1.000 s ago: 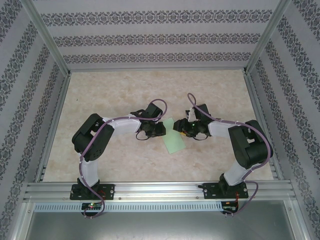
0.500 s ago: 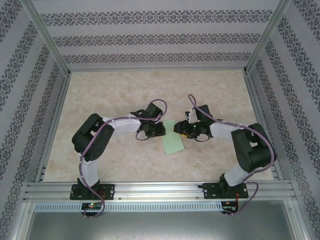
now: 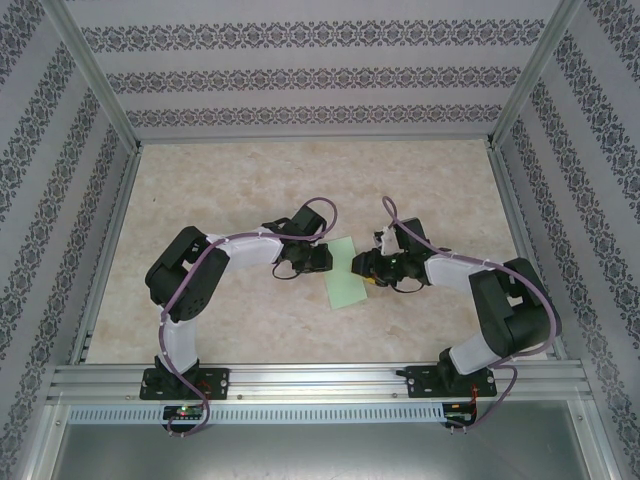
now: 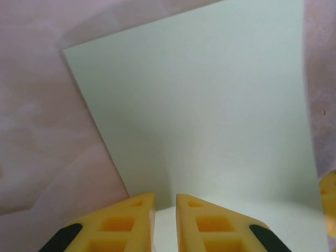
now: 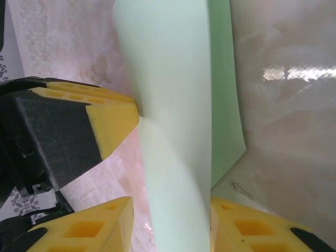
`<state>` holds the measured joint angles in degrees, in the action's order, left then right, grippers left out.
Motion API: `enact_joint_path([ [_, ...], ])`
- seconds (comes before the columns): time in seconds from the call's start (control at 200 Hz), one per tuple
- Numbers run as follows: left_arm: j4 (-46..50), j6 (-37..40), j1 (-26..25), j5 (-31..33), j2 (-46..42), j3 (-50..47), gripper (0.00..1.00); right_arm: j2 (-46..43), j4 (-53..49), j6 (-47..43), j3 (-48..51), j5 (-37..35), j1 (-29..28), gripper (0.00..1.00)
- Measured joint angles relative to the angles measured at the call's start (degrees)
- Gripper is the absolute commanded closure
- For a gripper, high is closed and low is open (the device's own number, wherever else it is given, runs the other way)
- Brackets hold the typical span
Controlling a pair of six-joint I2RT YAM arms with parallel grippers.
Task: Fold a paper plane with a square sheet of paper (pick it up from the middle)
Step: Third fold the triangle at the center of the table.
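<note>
Rightward and back toward the near rail goes the right arm's elbow since a second ago. The right gripper (image 3: 366, 272) has slid a little along the right edge of the sheet (image 3: 345, 285) with its jaws drawing closer, while the left arm and the sheet lie much as before.

On the left, the left gripper (image 3: 320, 262) reaches in low over the table (image 3: 250, 180) to the sheet's left edge. In its wrist view the two yellow fingers (image 4: 121, 223) stand almost together with a thin slit between them. The sheet's nearest edge runs into that slit, but these jaws are not clenched on the sheet.

The pale green sheet sits mid-table between the two grippers. It is not flat: in the right wrist view it rises off the table and curls over, and the left gripper's yellow fingertip touches its edge.

On the right, the right gripper's fingers (image 5: 252, 231) stand apart on either side of the curled strip. One touches it, and a sliver of table shows beside the other. These jaws are released, not pinching.
</note>
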<state>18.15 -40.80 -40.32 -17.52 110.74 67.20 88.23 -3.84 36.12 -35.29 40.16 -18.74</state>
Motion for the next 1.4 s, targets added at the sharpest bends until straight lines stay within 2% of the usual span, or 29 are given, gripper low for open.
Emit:
enact_joint_path([
  [0.1, 0.4, 1.9, 0.0, -0.2, 0.0, 1.0, 0.80, 2.5, -0.3, 0.0, -2.7, -0.3, 0.0, 0.67],
  [0.37, 0.8, 3.3, 0.0, 0.1, -0.1, 1.7, 0.79, 7.0, -0.9, 0.6, -6.3, -2.3, 0.0, 0.93],
  [0.48, 0.8, 3.3, -0.1, 2.3, -3.6, -0.9, 0.77, 7.0, 1.1, 2.5, -5.2, -3.0, -0.7, 0.95],
  [0.53, 0.8, 3.2, -0.2, 3.6, -6.4, -2.4, 0.76, 7.0, 2.6, 4.2, -4.2, -3.5, -1.4, 1.00],
  [0.749, 0.4, 4.3, -0.4, 6.8, -17.4, -5.9, 0.69, 6.9, 11.2, 16.5, 1.1, -8.2, -5.9, 1.00],
  [0.874, 0.4, 6.2, -0.9, 7.6, -19.3, -7.5, 0.64, 6.3, 14.2, 22.5, 1.3, -11.8, -8.6, 0.98],
  [1.039, 1.3, 9.6, -2.6, 8.0, -20.0, -8.8, 0.53, 6.1, 15.0, 26.3, -0.4, -15.3, -12.0, 0.97],
  [1.179, 2.6, 13.2, -6.6, 10.2, -20.9, -8.9, 0.49, 7.7, 15.9, 27.8, -2.0, -15.8, -12.7, 0.97],
  [1.404, 4.0, 18.4, -16.4, 16.3, -21.4, -10.1, 0.45, 9.0, 15.9, 28.8, -2.1, -16.1, -12.7, 0.96],
])
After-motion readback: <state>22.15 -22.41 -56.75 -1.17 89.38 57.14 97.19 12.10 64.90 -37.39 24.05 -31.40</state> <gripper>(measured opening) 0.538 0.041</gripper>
